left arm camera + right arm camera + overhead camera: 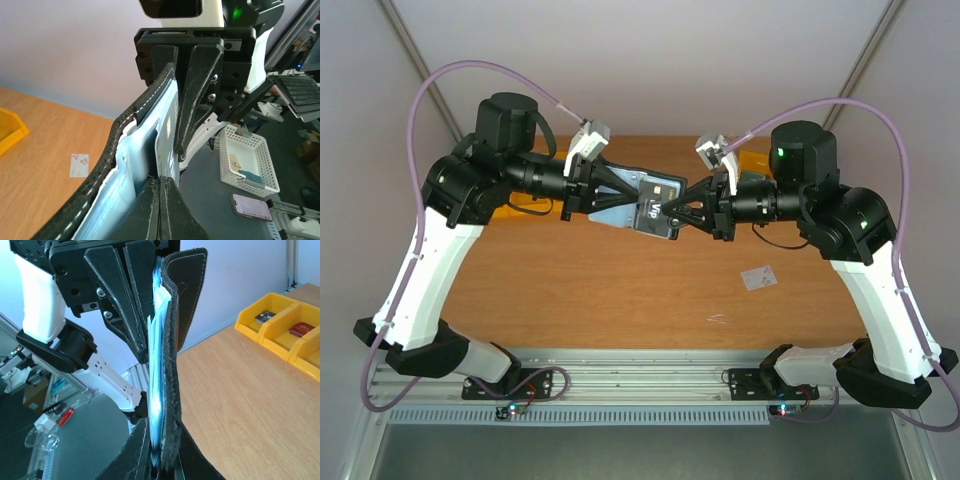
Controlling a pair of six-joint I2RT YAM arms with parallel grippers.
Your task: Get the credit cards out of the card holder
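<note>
Both arms hold the card holder [620,212] in the air between them, open, black outside and grey-blue inside. A card [660,208] with a chip mark and pale lettering sits in its right half. My left gripper [640,197] is shut on the near edge of that thin grey card [169,125], at the holder's inner side [125,175]. My right gripper [677,213] is shut on the holder's far edge, clamping the black cover [175,390] and the blue layers. A whitish card [758,277] lies on the table, also in the left wrist view [79,165]. A red item lies in a yellow bin.
Yellow bins [280,325] stand at the back of the wooden table [620,290], holding small items. Another yellow bin [10,132] shows at the left. Off the table are a white basket [247,160] and a phone [252,206].
</note>
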